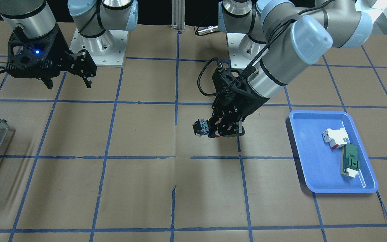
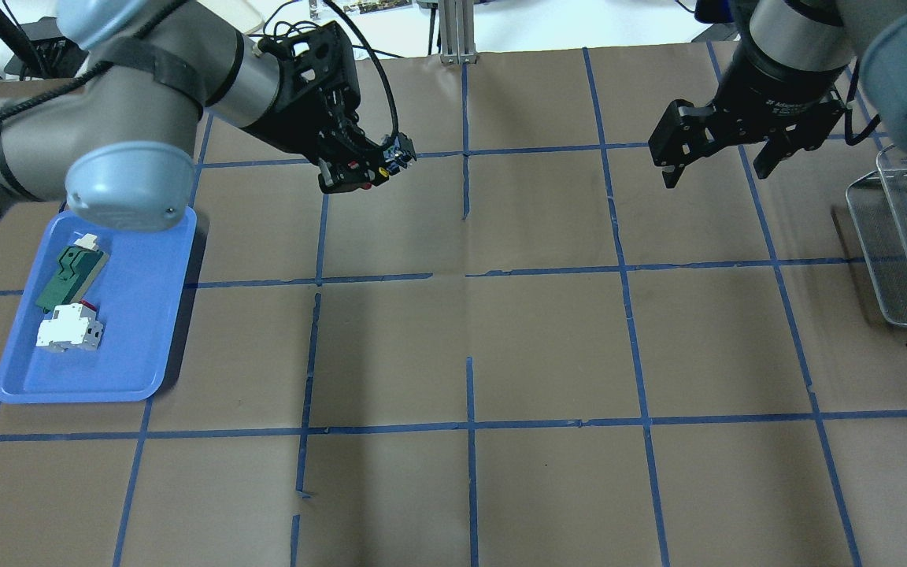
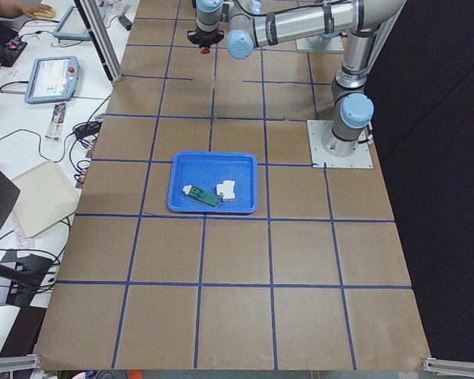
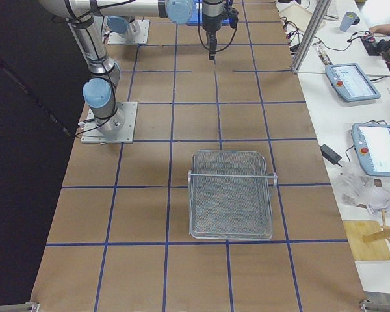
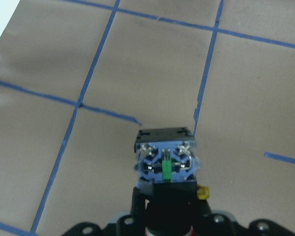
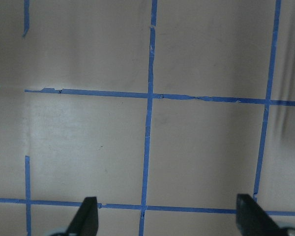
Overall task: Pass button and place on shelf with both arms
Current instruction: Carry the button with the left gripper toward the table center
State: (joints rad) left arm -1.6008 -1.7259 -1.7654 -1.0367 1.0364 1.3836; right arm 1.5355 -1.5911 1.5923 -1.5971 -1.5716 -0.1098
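Observation:
My left gripper (image 1: 215, 130) is shut on the button (image 1: 202, 128) and holds it above the table near the middle. The button's squarish end with green-blue terminals points out past the fingertips, as the left wrist view (image 5: 164, 160) shows; a bit of its red cap shows between the fingers. In the overhead view the left gripper (image 2: 355, 168) and button (image 2: 396, 156) are at the upper left. My right gripper (image 2: 713, 175) is open and empty, hovering apart from the button, beside the wire-mesh shelf (image 2: 894, 236). It also shows in the front view (image 1: 69, 83) and the right wrist view (image 6: 169, 219).
A blue tray (image 2: 138, 315) on my left side holds a white block with red (image 2: 68, 329) and a green-and-white flat part (image 2: 72, 276). The shelf (image 4: 231, 195) stands on the table at my right end. Brown table paper carries a blue tape grid.

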